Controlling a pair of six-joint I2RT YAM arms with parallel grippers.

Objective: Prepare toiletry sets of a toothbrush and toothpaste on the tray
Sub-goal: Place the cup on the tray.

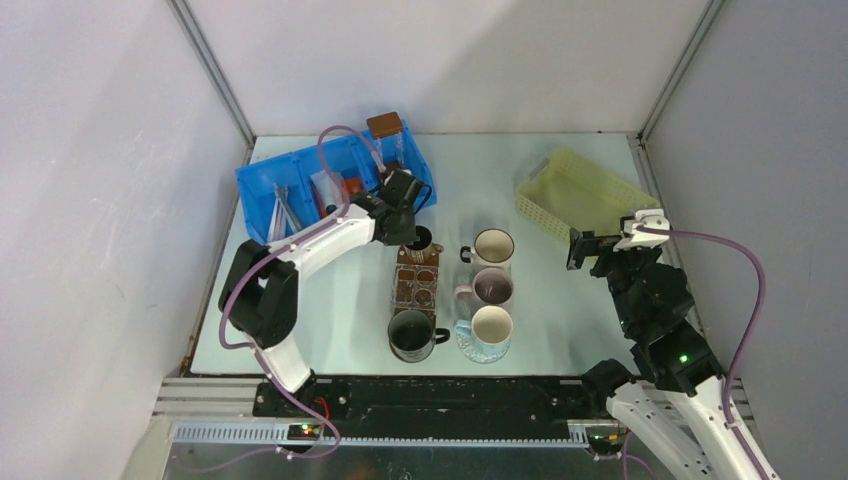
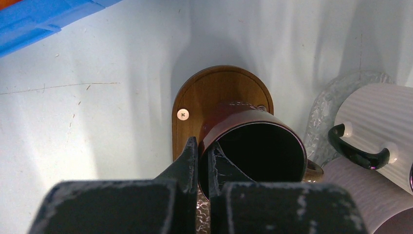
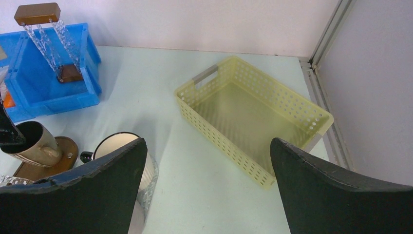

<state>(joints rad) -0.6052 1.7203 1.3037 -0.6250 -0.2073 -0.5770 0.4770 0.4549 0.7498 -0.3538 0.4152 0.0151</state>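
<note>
From above: reaches the left gripper (image 1: 411, 233) to the brown mug (image 1: 422, 241) at the far end of the wooden tray (image 1: 416, 285), with a black mug (image 1: 411, 333) at the tray's near end. Holds the right gripper (image 1: 588, 246) in the air just beside the yellow basket (image 1: 580, 195), well apart from the mugs. Finds the toothbrush (image 1: 281, 212) bundle and an orange toothpaste (image 1: 352, 186) lying in the blue bin (image 1: 262, 185), far left.

Left wrist: pinches the brown mug's (image 2: 253, 146) near rim between almost-closed jaws, one finger outside the wall, one inside. Shows the tray's wooden end (image 2: 219, 92) beneath and a white mug (image 2: 375, 109) to the right.

Right wrist: spreads the jaws wide, gripping nothing, above the table (image 3: 160, 78), with the yellow basket (image 3: 253, 107) ahead. Catches the blue bin (image 3: 48, 92) at far left, with a clear brown-lidded box (image 3: 48, 41) leaning in it.
</note>
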